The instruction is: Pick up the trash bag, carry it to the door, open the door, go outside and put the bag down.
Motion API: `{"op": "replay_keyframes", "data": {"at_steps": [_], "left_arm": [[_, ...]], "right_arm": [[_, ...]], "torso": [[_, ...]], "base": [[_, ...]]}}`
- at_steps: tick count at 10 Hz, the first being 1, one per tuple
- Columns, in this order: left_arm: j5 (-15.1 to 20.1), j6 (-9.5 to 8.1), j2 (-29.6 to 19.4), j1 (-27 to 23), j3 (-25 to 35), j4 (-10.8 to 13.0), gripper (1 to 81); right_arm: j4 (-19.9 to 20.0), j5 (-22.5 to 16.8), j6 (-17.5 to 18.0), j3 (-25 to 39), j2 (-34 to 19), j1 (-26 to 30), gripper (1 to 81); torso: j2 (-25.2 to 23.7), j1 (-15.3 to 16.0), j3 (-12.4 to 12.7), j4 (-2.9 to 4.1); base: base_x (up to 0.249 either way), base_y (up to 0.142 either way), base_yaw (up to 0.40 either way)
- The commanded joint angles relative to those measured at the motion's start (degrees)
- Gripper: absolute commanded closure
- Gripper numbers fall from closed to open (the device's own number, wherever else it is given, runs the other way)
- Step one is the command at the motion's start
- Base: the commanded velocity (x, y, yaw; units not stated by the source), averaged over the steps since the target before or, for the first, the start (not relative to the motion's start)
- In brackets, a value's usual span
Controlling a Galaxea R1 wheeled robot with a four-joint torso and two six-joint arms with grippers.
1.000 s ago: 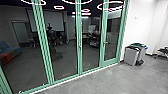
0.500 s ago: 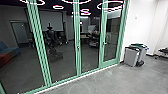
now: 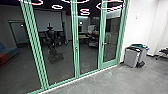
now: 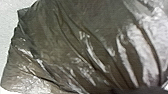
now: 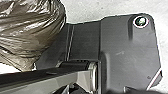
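The brown-grey trash bag [image 4: 75, 45] shows large in the left wrist view, its shiny folds drawing together toward my left gripper [image 4: 136, 90], which is shut on it. In the right wrist view the same bag [image 5: 32, 30] bulges beside the robot's dark plate and narrows to a gathered neck by the jointed bar. I cannot make out how my right gripper stands. In the head view a glass door [image 3: 111, 37] in a green frame, with a handle [image 3: 104, 44] on its left side, stands right of centre and looks closed.
Green-framed glass panels [image 3: 58, 62] run along the left and middle. A dark upright shape [image 3: 51, 42] shows in the glass. Right of the door, grey bins [image 3: 132, 58] stand by the white wall [image 3: 140, 22]. Dark furniture [image 3: 163, 52] is at the far right.
The head camera has moved with the robot: the left green posts now appear farther left, while the door and bins appear in nearly the same place.
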Motion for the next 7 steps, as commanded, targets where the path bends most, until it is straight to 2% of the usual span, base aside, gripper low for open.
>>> {"op": "replay_keyframes", "data": {"at_steps": [1,7], "left_arm": [[3.45,0.16,-0.36,-4.60,-0.13,-0.03,81.1],[3.37,0.25,-0.01,-4.68,-0.13,0.06,81.1]], "right_arm": [[-0.29,-2.65,-0.15,0.30,0.63,2.97,1.0],[-0.11,-2.56,-0.15,0.21,0.80,2.97,1.0]], "torso": [[0.00,0.00,0.00,0.00],[0.00,0.00,-0.02,0.00]], "base": [[0.155,-0.089,0.000],[0.153,-0.089,0.000]]}}
